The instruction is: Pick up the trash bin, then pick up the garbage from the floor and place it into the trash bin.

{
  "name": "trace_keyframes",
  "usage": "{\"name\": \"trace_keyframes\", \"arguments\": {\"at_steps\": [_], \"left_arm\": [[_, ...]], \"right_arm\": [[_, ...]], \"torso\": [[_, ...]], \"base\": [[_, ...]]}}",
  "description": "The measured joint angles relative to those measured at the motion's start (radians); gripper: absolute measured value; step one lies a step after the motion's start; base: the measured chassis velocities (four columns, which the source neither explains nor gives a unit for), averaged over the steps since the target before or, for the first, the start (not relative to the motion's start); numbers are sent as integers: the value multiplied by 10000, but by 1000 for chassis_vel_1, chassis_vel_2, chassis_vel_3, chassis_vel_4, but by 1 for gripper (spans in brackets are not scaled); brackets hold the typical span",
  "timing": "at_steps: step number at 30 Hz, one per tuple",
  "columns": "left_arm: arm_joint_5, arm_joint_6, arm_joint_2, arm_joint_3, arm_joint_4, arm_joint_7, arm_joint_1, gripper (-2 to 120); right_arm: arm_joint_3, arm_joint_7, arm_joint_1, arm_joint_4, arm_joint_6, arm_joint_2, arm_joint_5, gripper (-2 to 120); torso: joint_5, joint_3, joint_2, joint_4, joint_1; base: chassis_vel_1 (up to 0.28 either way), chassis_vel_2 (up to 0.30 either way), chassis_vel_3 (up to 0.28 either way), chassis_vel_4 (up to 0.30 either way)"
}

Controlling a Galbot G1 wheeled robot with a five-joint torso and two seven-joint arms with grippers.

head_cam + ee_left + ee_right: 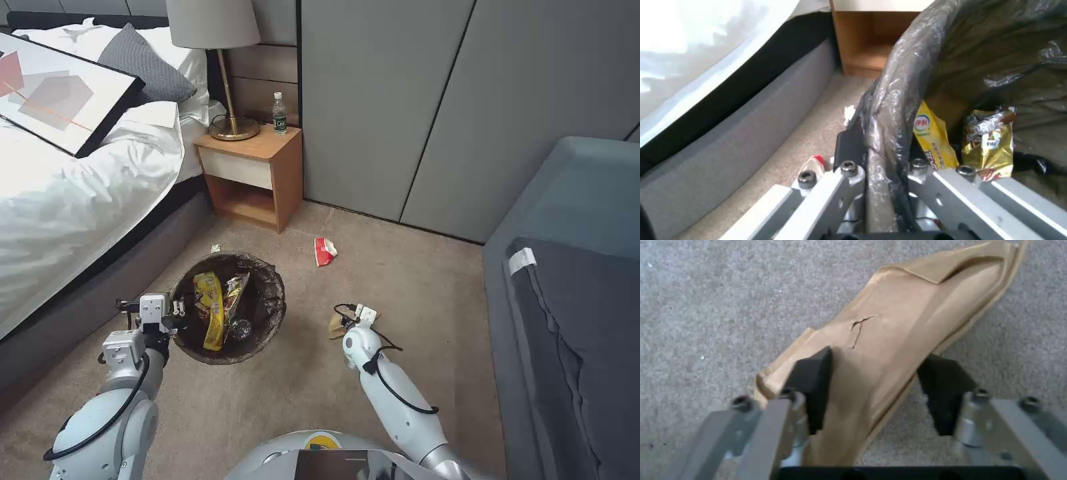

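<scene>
The trash bin, lined with a crinkled dark bag, sits by the bed and holds yellow snack wrappers. My left gripper is shut on its left rim; in the left wrist view the jaws pinch the bagged rim beside the wrappers. My right gripper is down at the carpet, open, astride a brown paper scrap. One pad rests on the scrap and the other is just off its edge. A crushed red-and-white cup and a white tissue lie on the floor.
The bed runs along the left. A wooden nightstand behind the bin carries a lamp and a green-labelled bottle. A grey sofa closes off the right, and grey wall panels stand behind. Open carpet lies between them.
</scene>
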Motion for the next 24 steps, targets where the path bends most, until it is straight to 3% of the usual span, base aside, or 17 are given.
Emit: {"name": "trace_keyframes", "arguments": {"at_steps": [11, 18, 24], "left_arm": [[12, -16, -6, -5, 26, 69, -29, 4], [20, -17, -16, 26, 37, 73, -60, 4], [14, -13, 3, -12, 34, 82, -24, 4]], "right_arm": [[-6, -1, -25, 2, 34, -24, -50, 0], [0, -33, -24, 31, 68, -148, -186, 0], [11, -379, -253, 721, 316, -482, -1168, 0]], "torso": [[0, 0, 1, 0, 0], [2, 0, 1, 1, 0], [1, 0, 0, 0, 0]], "base": [[0, 0, 0, 0], [0, 0, 0, 0], [0, 0, 0, 0]]}}
